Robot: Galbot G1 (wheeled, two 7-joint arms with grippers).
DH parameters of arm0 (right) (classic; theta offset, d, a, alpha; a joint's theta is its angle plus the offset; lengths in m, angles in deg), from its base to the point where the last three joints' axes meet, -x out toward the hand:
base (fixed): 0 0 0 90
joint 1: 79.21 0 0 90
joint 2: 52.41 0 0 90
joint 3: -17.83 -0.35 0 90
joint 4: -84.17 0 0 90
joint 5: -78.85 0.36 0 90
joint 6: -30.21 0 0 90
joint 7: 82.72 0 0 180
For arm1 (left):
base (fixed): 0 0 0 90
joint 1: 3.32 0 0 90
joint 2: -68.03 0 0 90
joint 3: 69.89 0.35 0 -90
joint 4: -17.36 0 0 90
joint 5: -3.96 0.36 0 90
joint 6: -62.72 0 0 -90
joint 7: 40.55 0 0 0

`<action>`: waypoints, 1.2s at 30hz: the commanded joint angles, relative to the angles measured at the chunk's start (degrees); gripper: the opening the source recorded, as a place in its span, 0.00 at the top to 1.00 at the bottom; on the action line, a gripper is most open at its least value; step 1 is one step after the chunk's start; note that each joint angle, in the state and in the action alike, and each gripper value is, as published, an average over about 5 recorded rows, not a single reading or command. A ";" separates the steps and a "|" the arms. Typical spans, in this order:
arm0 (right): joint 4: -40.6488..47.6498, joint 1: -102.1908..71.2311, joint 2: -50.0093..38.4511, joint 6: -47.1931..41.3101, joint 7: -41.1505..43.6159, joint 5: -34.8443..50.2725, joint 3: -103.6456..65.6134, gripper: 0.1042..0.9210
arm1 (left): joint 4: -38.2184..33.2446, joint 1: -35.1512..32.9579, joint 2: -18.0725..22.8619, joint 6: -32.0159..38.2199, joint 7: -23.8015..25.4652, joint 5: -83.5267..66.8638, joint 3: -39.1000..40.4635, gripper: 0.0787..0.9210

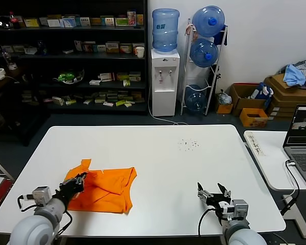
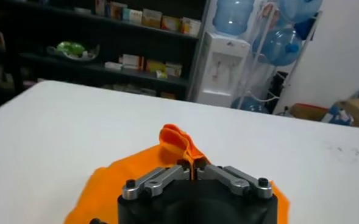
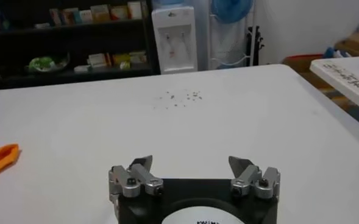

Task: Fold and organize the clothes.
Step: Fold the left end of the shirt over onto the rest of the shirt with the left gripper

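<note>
white table [image 1: 158,163]: orange t-shirt [image 1: 104,191] crumpled, pinched by left claw [image 1: 80,178].

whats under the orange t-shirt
Only the white table shows around the orange T-shirt. The left gripper is shut on its edge. Anything beneath the crumpled cloth is covered.

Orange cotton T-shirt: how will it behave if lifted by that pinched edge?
Probably floppy: the orange cotton T-shirt lies crumpled in soft folds. Likely light, since the left gripper pinches one thin fold. It may drag and unfold on the white table.
</note>
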 commanded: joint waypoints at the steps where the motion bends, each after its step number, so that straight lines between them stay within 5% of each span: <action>1: 1.32 0.20 1.26 -0.18 -0.26 -0.40 0.21 0.12 | -0.65 6.07 5.04 -1.44 -3.15 -2.75 8.34 0.96; 19: 0.63 1.18 0.05 0.62 0.02 -0.06 1.02 0.12 | -1.35 4.10 8.64 -0.52 -3.78 -0.38 10.22 0.95; 30: 0.97 2.20 0.49 0.81 0.17 -0.15 1.91 0.12 | -2.42 3.42 9.76 0.53 -3.42 -1.93 9.39 0.60; 36: 0.71 2.25 0.22 1.56 1.21 -1.16 1.87 0.12 | -3.14 -0.34 6.10 0.89 -1.12 0.24 4.56 0.40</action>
